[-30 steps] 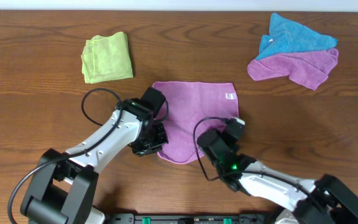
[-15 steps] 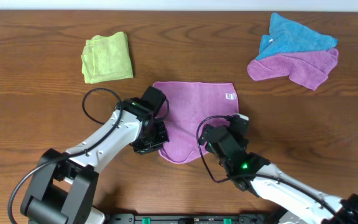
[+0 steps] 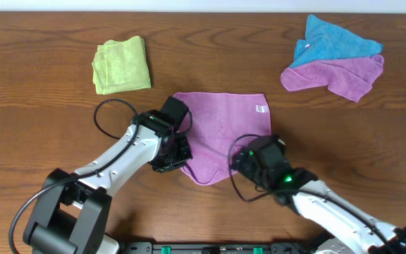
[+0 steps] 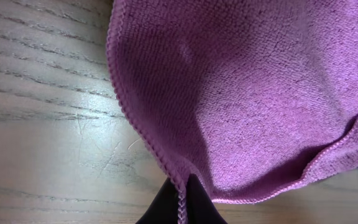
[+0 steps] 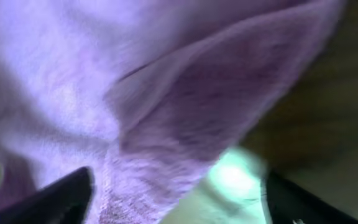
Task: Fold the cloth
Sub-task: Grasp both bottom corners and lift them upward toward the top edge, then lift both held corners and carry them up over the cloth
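Pinching the purple cloth [image 3: 220,127] by its near-left edge, the left gripper [image 4: 179,208] is clamped tight; the right gripper [image 5: 179,202] hangs spread wide at the near-right corner.

Folded green cloth [image 3: 121,65] lies well apart from a blue cloth [image 3: 333,40] seemingly overlapping a purple rag [image 3: 337,74].

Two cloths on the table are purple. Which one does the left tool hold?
The spread purple cloth in the middle; the left tool pinches its edge. The crumpled purple cloth lies far right, under a blue cloth.
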Action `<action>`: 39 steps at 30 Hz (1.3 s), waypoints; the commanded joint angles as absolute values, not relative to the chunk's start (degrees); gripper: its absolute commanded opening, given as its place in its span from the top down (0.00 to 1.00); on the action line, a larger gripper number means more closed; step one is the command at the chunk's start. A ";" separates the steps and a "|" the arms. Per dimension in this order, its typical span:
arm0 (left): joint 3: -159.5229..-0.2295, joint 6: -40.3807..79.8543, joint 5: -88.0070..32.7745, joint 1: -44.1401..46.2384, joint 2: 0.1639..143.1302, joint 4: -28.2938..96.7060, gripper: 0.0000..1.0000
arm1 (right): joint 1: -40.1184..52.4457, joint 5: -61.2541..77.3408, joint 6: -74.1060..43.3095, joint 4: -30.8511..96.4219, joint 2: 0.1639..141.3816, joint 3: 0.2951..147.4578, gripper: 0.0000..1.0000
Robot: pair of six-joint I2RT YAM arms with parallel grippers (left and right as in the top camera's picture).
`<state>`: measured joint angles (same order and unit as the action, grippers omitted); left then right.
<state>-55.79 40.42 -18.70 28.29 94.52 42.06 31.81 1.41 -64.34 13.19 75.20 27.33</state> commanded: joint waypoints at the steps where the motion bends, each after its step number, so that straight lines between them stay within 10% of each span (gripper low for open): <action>1: -56.21 39.09 -17.43 28.16 94.80 42.22 0.94 | 27.77 5.02 -64.62 14.13 75.44 27.44 0.22; 9: -56.21 37.67 -17.41 28.16 94.80 42.22 0.94 | 26.11 10.57 -71.79 25.54 75.44 32.69 0.53; 15: -56.21 37.67 -17.41 28.16 94.80 42.15 0.94 | 25.85 5.87 -75.79 29.43 75.44 36.05 0.01; 23: -56.18 37.67 -17.41 28.16 94.80 42.13 0.94 | 25.89 11.33 -60.27 24.82 75.44 35.99 0.01; 26: -56.21 37.69 -17.41 28.16 94.80 41.93 0.94 | 25.96 13.17 -54.74 16.16 75.44 36.01 0.20; 39: -56.21 37.69 -17.41 28.16 94.80 41.10 0.94 | 25.56 9.08 -61.28 10.66 85.45 36.01 0.32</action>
